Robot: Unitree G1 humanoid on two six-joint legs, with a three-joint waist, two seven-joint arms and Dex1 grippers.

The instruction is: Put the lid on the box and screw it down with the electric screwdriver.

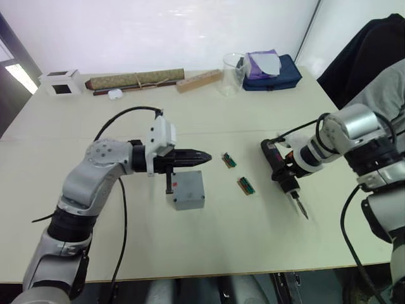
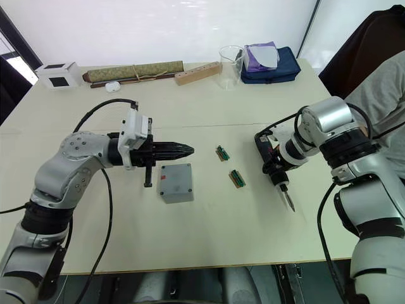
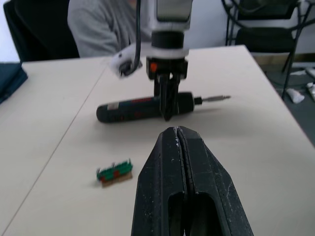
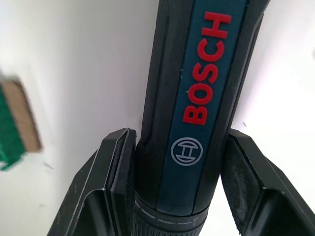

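Note:
The grey box (image 1: 188, 190) stands mid-table with a red mark near its left edge. Its top is a flat grey face that looks like the lid (image 2: 176, 178) lying on it. My left gripper (image 1: 212, 156) hovers just above the box's far edge, shut and empty, with its fingers (image 3: 177, 162) pressed together. On the right, the electric screwdriver (image 1: 290, 185) is at table height, its bit pointing toward the near edge. My right gripper (image 1: 283, 170) is shut on its dark body (image 4: 202, 88), one finger on each side.
Two small green pieces (image 1: 229, 160) (image 1: 246, 185) lie between the box and the screwdriver. A small black part of my left gripper hangs by the box's left side. Along the far edge are a white cube (image 1: 61, 82), brown roll (image 1: 136, 80), wooden block (image 1: 199, 80), clear beaker (image 1: 233, 73) and blue pouch (image 1: 272, 69). A person (image 1: 380, 82) sits at the right.

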